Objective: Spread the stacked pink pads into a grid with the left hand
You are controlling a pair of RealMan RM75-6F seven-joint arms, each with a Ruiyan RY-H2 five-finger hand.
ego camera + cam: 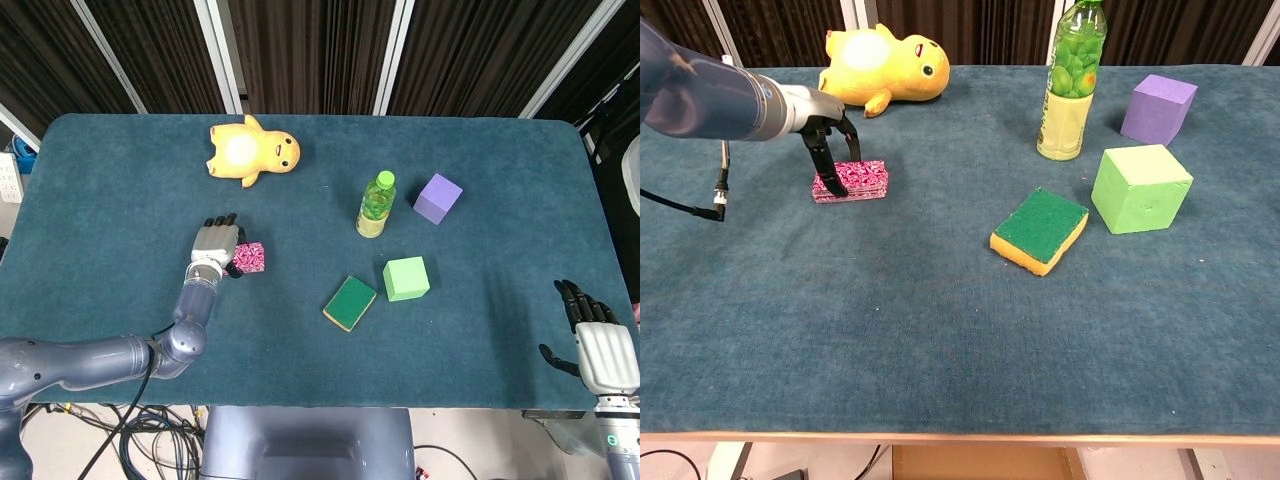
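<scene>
Pink-and-white patterned pads (852,180) (yellow plush toy (250,152) beyond), teal cloth (940,320)

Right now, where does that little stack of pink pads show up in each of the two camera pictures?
Head view: the pink pad stack lies left of centre, against the left hand.
Chest view: the stack sits upper left, fingers of the left hand on its left end.
Shared landmark: the yellow plush toy lies beyond the stack in both views.

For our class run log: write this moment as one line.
left hand: grips pink pads | pads: stacked, on table | right hand: open, idle at edge
</scene>
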